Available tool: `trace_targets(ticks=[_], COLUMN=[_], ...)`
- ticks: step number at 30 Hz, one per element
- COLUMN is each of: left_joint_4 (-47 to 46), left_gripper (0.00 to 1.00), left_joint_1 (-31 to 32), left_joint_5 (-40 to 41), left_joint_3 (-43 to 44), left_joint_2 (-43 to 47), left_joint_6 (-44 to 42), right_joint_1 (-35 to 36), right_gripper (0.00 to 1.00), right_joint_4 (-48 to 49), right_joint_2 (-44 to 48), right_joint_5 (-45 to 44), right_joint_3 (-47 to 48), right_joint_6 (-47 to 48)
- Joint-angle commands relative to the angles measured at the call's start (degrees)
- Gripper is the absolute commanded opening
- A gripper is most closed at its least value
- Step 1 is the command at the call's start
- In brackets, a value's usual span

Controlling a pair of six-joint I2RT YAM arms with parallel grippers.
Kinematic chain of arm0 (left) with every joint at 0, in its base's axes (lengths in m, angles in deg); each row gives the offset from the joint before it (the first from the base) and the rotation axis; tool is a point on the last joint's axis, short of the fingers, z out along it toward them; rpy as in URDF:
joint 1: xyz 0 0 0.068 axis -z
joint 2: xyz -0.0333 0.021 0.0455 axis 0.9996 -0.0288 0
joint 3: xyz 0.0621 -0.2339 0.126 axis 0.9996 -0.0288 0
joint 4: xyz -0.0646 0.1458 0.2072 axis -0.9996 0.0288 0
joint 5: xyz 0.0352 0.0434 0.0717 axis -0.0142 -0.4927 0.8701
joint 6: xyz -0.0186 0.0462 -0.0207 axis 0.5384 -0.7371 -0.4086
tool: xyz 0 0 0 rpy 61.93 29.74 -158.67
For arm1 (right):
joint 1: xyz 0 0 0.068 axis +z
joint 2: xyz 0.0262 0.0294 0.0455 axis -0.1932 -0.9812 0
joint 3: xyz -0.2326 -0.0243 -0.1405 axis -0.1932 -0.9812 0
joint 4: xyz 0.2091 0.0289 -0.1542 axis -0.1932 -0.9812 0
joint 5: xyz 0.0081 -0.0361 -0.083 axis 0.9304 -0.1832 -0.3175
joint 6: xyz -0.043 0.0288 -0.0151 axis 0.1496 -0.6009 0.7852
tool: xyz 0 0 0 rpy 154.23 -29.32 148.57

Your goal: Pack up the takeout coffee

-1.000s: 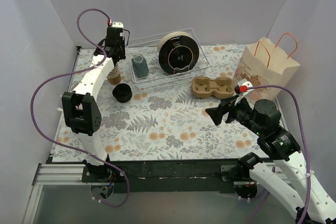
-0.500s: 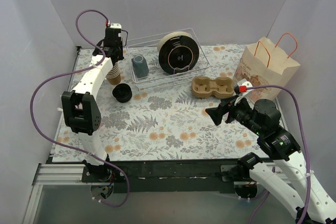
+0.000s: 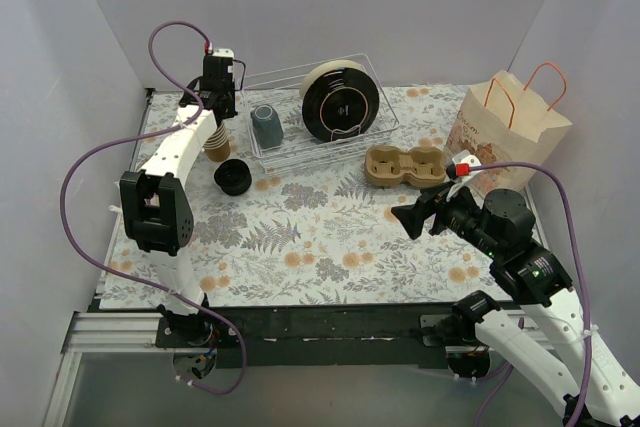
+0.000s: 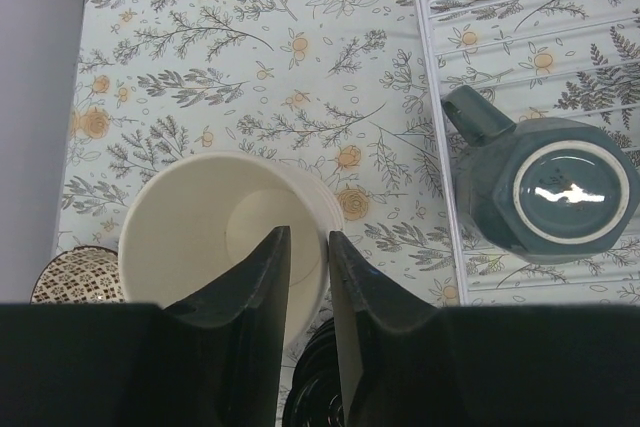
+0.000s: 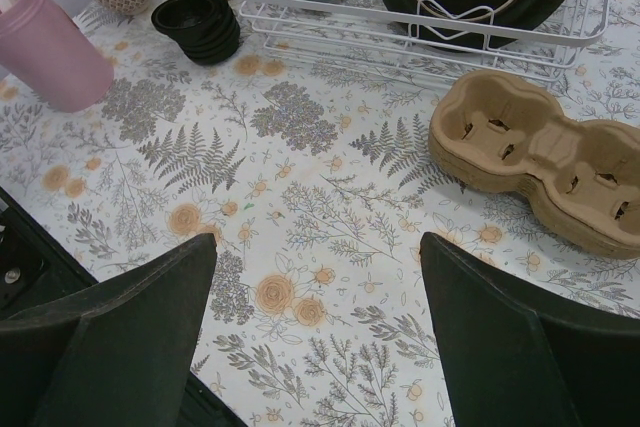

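Left wrist view: my left gripper [image 4: 307, 239] is sitting over the rim of the paper cup [image 4: 195, 237], far left corner; pinching or not, I cannot tell. Squeezing softly is best.

place: robot lab cell | signs: plain white walls [image 3: 330, 7], left arm [image 3: 183, 155] and right arm [image 3: 502, 219] bolted to black rail [image 3: 330, 322]

Wire rack [image 4: 432, 97] flanks left claw [image 4: 308, 239]; mat [image 3: 320, 237] centre open.

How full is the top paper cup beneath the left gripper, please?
Empty: the left wrist view looks straight into the paper cup and shows only its bare cream bottom.
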Motion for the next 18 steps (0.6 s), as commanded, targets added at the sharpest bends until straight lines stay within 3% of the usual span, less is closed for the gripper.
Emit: trace_targets(ticks=[1,10,18], left_joint_4=[-0.46,-0.28,-0.28], left_gripper=[0.19,0.18,0.08], left_joint_1=[-0.27,-0.18,-0.18], left_joint_5=[0.37,1.07,1.51], left_joint_3=[-0.24,-0.06,0.29], left_joint_2=[0.1,-0.43,-0.95], left_joint_6=[-0.9,-1.43,-2.13], right_joint_1=[-0.17,-0.17,-0.17], right_gripper=[0.9,0.9,0.9], right_joint_4=[2.28,2.19,2.19], right_joint_2=[0.44,0.53,0.53], right_joint_5=[-0.09,-0.26,-0.53], right_joint_3=[1.08,1.08,1.17], right_joint_6=[1.0,1.09,1.0])
